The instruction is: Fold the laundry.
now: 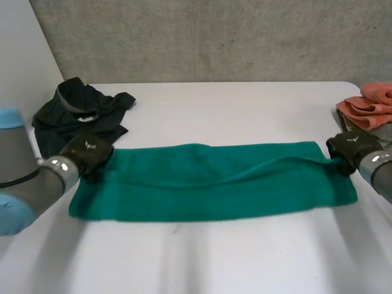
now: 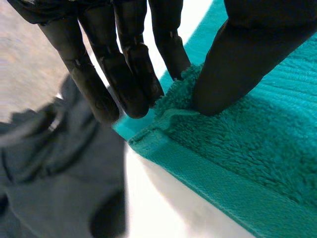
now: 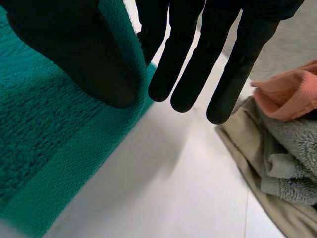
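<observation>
Green terry, the towel (image 1: 208, 180) lies stretched lengthwise across the white table (image 1: 202, 257). I have it by both short ends so that, I judge, the long edge can lift evenly for a fold. My left hand (image 1: 89, 153) pinches its corner between thumb and near-straight fingers beside the dark garment (image 1: 79, 110), and my right hand (image 1: 350, 147) nips the opposite end likewise, near the pink heap (image 1: 370, 107).

Salmon-pink terry cloth pile (image 1: 370, 104) at the right edge of the white tabletop (image 1: 245, 257): cut off by the head view's edge. Dark crumpled garment (image 2: 54, 168): blurred in left wrist view. Left robot hand (image 1: 89, 153) hides one far corner of the long green terry towel (image 1: 208, 180), right robot hand (image 1: 352, 147) part of the opposite short edge.
</observation>
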Tool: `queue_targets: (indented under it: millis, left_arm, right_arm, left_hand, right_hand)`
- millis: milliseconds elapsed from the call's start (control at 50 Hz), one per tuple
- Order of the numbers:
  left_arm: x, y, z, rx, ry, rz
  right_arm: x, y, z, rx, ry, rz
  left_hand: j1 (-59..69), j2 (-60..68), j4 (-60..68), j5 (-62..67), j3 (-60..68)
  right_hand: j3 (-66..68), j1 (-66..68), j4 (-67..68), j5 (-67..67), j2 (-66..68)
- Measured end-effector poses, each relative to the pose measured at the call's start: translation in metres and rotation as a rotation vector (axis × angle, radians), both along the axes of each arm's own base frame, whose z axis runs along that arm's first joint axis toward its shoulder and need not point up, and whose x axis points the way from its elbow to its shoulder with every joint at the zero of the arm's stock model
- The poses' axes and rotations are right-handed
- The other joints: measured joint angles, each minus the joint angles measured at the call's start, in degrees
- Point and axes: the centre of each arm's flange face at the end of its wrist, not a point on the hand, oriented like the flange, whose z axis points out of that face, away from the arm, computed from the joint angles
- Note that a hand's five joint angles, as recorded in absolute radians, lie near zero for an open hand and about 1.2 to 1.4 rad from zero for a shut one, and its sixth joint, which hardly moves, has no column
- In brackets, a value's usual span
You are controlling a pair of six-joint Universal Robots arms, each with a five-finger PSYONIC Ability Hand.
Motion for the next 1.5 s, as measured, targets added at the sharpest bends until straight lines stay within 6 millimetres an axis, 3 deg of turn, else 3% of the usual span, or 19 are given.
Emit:
queue_targets:
  millis: [160, 260, 300, 380, 400, 540, 720, 800, 940, 1080, 1140, 1160, 1200, 1280, 1420, 1500]
  left_arm:
    - [-0.022, -0.049, -0.006, -0.133, 0.01, 0.037]
    - [-0.029, -0.07, -0.012, -0.166, 0.007, 0.053]
    - [-0.032, -0.074, -0.016, -0.165, 0.005, 0.056]
    - [-0.036, -0.077, -0.02, -0.152, 0.006, 0.058]
    - [-0.037, -0.076, -0.019, -0.151, 0.009, 0.059]
    - [-0.035, -0.066, 0.0, -0.15, 0.063, 0.105]
    - [-0.017, -0.03, 0.04, -0.17, 0.161, 0.139]
    - [-0.011, -0.01, 0.043, -0.162, 0.188, 0.119]
    - [-0.005, 0.019, 0.029, -0.138, 0.223, 0.062]
    - [-0.006, 0.027, 0.014, -0.13, 0.25, 0.045]
    - [-0.007, 0.027, 0.01, -0.122, 0.256, 0.048]
    - [-0.008, 0.027, 0.009, -0.12, 0.257, 0.05]
    - [-0.008, 0.028, 0.009, -0.116, 0.259, 0.054]
    - [-0.008, 0.029, 0.012, -0.118, 0.262, 0.061]
    - [-0.003, 0.032, 0.027, -0.145, 0.287, 0.078]
    - [0.0, 0.035, 0.033, -0.15, 0.303, 0.085]
  right_arm:
    - [0.012, -0.032, -0.014, -0.063, -0.024, -0.073]
    - [0.021, -0.051, -0.023, -0.114, -0.018, -0.108]
    - [0.025, -0.056, -0.026, -0.136, -0.017, -0.12]
    - [0.033, -0.062, -0.027, -0.173, -0.02, -0.13]
    - [0.034, -0.063, -0.026, -0.185, -0.023, -0.133]
    - [0.042, -0.058, 0.001, -0.25, -0.067, -0.139]
    - [0.033, -0.013, 0.047, -0.212, -0.083, -0.049]
    - [0.023, 0.009, 0.046, -0.147, -0.053, 0.004]
    - [0.008, 0.032, 0.014, -0.019, -0.028, 0.078]
    - [0.004, 0.022, -0.021, -0.027, -0.037, 0.09]
    - [0.003, 0.012, -0.034, -0.054, -0.029, 0.077]
    - [0.001, 0.009, -0.036, -0.062, -0.025, 0.066]
    - [-0.005, 0.003, -0.036, -0.079, -0.011, 0.026]
    - [-0.022, -0.005, -0.028, -0.104, 0.018, -0.057]
    - [-0.087, -0.023, 0.003, -0.187, 0.212, -0.208]
    - [-0.09, -0.028, 0.017, -0.246, 0.344, -0.166]
  left_hand:
    - [0.0, 0.0, 0.0, 0.0, 0.0]
    - [0.0, 0.0, 0.0, 0.0, 0.0]
    - [-2.2, -1.8, -2.0, -1.5, -1.8]
    - [-45.1, -41.4, -40.6, -38.5, -40.7]
    - [-53.5, -50.1, -50.7, -47.6, -49.3]
    - [-55.9, -56.6, -56.9, -53.0, -55.8]
    - [-55.9, -56.6, -56.9, -53.0, -55.8]
    - [-55.9, -56.6, -56.9, -53.0, -55.8]
    - [-55.9, -56.6, -56.9, -53.0, -55.8]
    - [-55.9, -56.6, -56.9, -53.0, -55.8]
    - [-55.9, -56.6, -56.9, -53.0, -55.8]
    - [-55.9, -56.6, -56.9, -53.0, -55.8]
    - [-55.9, -56.6, -56.9, -53.0, -55.8]
    - [-55.9, -56.6, -56.9, -53.0, -55.8]
    - [-55.9, -56.6, -56.9, -53.0, -55.8]
    - [-55.9, -56.6, -56.9, -53.0, -55.8]
  right_hand:
    - [0.0, 0.0, 0.0, 0.0, 0.0]
    - [-0.8, 0.0, -0.9, -0.4, -0.6]
    - [-14.3, -11.5, -13.6, -12.2, -14.1]
    - [-50.0, -47.9, -49.8, -49.1, -50.5]
    - [-53.9, -51.1, -53.8, -52.8, -53.9]
    - [-56.5, -52.2, -56.8, -55.1, -55.5]
    - [-56.5, -52.1, -56.8, -55.1, -55.5]
    - [-55.4, -51.9, -55.8, -54.0, -55.2]
    - [-48.2, -44.9, -48.7, -46.7, -48.1]
    - [-41.9, -38.5, -42.3, -40.2, -41.9]
    - [-20.9, -16.9, -22.5, -20.8, -20.0]
    - [-7.7, -3.1, -8.2, -6.9, -5.5]
    - [-1.5, -0.7, -1.8, -1.7, -0.4]
    - [-0.6, -0.7, -0.4, -1.4, -0.2]
    - [-0.6, -0.7, -0.2, -1.4, -0.2]
    - [-0.6, -0.7, -0.2, -0.7, -0.2]
